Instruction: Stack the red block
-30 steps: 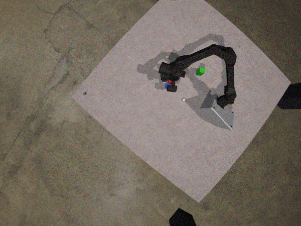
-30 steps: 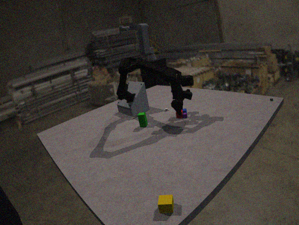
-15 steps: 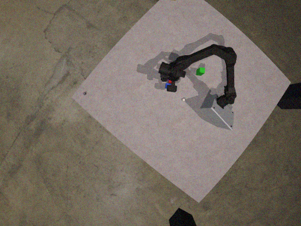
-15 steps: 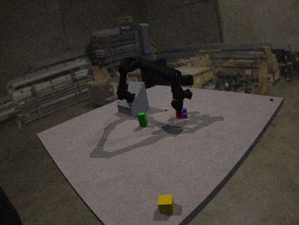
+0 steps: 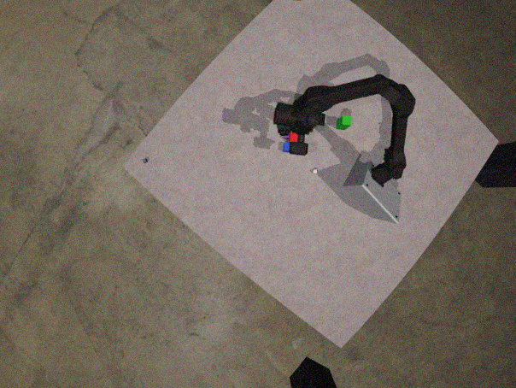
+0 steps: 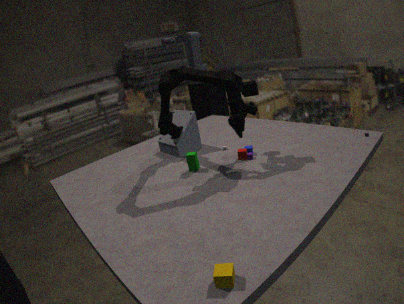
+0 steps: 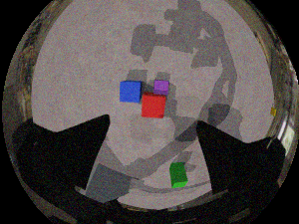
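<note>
The red block (image 5: 293,137) (image 6: 242,154) (image 7: 153,106) sits on the pale table top, close beside a purple block and a blue block. The green tower (image 5: 344,122) (image 6: 192,162) (image 7: 178,174) stands upright on its own, nearer the arm's base, with nothing on top. My gripper (image 6: 241,136) (image 7: 153,122) is open and empty, above the table near the red block. In the wrist view its two dark fingers are wide apart, with the red block just ahead of the gap between them. In the top view the wrist and fingers partly cover the blocks.
A blue block (image 5: 286,147) (image 6: 248,148) (image 7: 131,92) and a purple block (image 6: 249,156) (image 7: 161,87) lie beside the red one. A yellow block (image 6: 224,276) is far off near a table corner. A grey wedge (image 5: 376,196) (image 6: 187,134) (image 7: 107,183) stands by the arm's base. A small white cube (image 5: 315,171) (image 6: 225,147) lies near it.
</note>
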Robot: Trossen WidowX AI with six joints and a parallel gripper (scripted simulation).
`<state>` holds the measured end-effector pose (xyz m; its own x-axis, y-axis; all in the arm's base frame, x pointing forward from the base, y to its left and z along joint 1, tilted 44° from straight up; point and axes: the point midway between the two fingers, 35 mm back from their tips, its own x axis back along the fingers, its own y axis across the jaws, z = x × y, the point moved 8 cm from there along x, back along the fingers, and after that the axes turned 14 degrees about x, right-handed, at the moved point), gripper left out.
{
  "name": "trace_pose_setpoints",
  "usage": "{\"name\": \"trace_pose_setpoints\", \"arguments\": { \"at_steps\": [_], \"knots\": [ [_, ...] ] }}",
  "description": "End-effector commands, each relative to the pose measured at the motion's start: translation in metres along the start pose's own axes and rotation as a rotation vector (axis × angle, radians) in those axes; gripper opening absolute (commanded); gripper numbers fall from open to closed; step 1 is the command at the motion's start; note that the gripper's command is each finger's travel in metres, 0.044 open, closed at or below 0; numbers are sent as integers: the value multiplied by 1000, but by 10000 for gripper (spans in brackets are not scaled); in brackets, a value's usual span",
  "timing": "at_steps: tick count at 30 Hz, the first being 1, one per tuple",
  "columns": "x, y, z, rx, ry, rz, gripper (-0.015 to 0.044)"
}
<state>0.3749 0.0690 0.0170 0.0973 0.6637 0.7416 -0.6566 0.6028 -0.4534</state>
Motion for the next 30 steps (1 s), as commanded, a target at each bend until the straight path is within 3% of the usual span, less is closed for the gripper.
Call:
{"name": "trace_pose_setpoints", "arguments": {
  "at_steps": [1, 6, 13, 30],
  "knots": [
    [-3, -1, 3, -12, 44, -19, 440],
    [-7, -1, 4, -13, 49, -20, 440],
    [-54, -1, 7, -13, 50, -18, 440],
    [-72, -1, 7, -13, 51, -17, 440]
  ]
}}
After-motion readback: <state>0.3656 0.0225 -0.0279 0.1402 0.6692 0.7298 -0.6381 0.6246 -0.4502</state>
